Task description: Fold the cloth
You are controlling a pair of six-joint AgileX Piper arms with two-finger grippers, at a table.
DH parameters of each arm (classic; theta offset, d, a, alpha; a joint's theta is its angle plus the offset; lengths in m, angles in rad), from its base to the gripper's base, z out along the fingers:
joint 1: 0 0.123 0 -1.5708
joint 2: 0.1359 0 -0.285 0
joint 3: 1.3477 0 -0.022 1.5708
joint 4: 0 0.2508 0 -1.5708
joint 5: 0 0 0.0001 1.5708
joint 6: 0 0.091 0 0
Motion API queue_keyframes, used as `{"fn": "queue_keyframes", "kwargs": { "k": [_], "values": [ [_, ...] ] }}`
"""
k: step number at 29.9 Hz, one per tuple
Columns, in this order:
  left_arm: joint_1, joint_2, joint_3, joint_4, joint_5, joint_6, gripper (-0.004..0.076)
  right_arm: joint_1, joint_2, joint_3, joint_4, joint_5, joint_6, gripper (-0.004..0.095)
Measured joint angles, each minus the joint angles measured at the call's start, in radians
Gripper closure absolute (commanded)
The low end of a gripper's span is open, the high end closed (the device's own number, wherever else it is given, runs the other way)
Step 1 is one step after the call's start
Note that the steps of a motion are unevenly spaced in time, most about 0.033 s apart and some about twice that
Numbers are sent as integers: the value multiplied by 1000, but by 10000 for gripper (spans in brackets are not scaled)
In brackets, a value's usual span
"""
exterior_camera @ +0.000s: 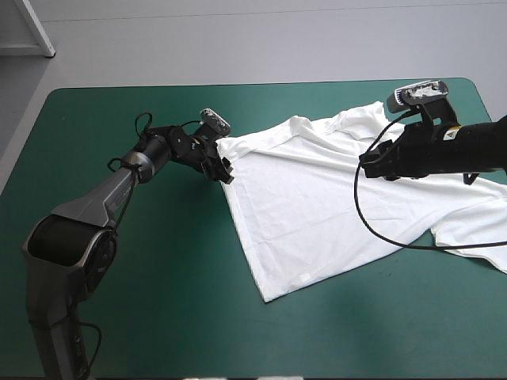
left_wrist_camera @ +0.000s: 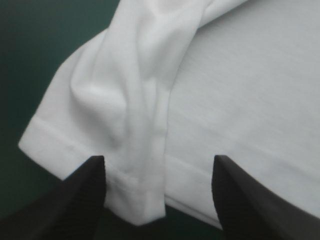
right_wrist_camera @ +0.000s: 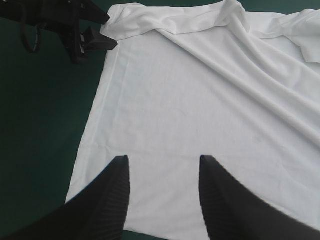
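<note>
The high view looks down on the whole table (exterior_camera: pixel 198 332). The left wrist view sits close on the T-shirt's hem corner ahead of the left gripper (left_wrist_camera: pixel 159 159); the right wrist view, farther back, shares it.

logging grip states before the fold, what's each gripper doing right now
left gripper: open, jaws either side of a hem corner of the T-shirt, holding nothing
right gripper: open, over the T-shirt, holding nothing
</note>
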Motion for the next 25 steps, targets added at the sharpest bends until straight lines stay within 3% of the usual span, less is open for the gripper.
{"fn": "queue_keyframes", "kwargs": {
  "k": [3, 6, 10, 15, 20, 25],
  "values": [
    [0, 37, -9, 0, -7, 0, 284, 0, 0, 0, 5, 1, 0, 490],
    [0, 50, -15, -5, -37, 0, 359, 0, 0, 0, 5, 3, 0, 490],
    [-1, 53, -19, -6, -59, -4, 539, 0, 0, 0, 5, 4, 0, 491],
    [-1, 53, -41, -4, -49, -7, 706, 0, 0, 0, 5, 4, 0, 495],
    [-1, 54, -47, 5, -38, -7, 705, 0, 0, 1, 5, 8, -1, 602],
    [-1, 56, -47, 36, -33, -7, 705, 27, 0, 38, -9, 7, -40, 604]
  ]
}}
